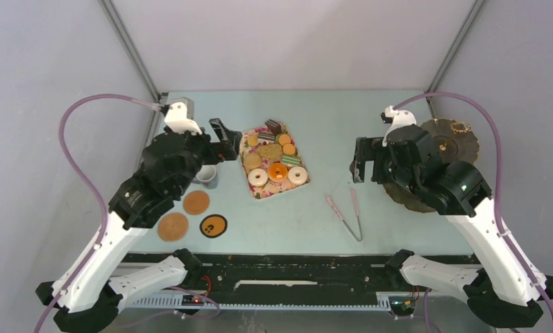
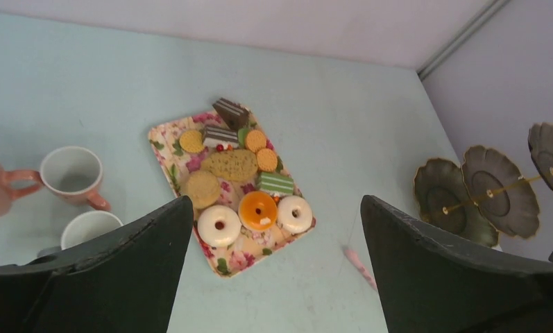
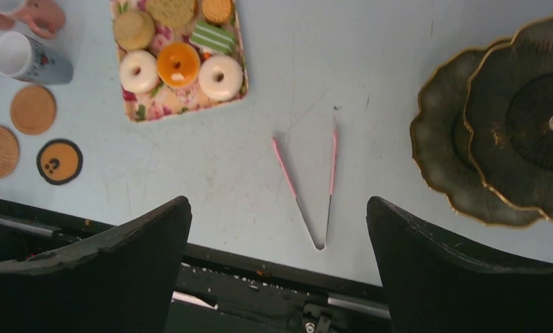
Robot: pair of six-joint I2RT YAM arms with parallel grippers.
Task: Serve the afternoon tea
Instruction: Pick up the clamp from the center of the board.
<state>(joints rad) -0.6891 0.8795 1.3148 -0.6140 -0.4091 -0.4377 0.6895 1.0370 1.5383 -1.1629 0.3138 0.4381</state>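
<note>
Top external view: left gripper [image 1: 226, 142] at 10 o'clock on the table [image 1: 315, 111], fingers spread wide, clasping nothing, hovering just left of the floral tray [image 2: 225, 266]. Right gripper [image 1: 357, 159] at 3 o'clock, likewise spread wide and clasping nothing, between pink tongs [image 1: 346, 215] and dark scalloped stand [image 1: 468, 146].

Small donuts [image 2: 219, 225], biscuits [image 2: 256, 140] and cake slices [image 2: 230, 111] all on the tray, near table centre, a little toward 12. Three donuts in a row along the tray's 6 o'clock edge, orange one in the middle.

Two pink mugs [image 2: 72, 177] and grey mug [image 3: 41, 66] clustered at 9 o'clock of the tray, upright on the tabletop. Three round coasters [image 3: 32, 109] at 7 o'clock of the tray, near the mugs but not under them, one dark-rimmed.

Stand at 3 o'clock of the table, partly hidden behind the right arm. Tongs at 5 o'clock of the tray, lying splayed.
</note>
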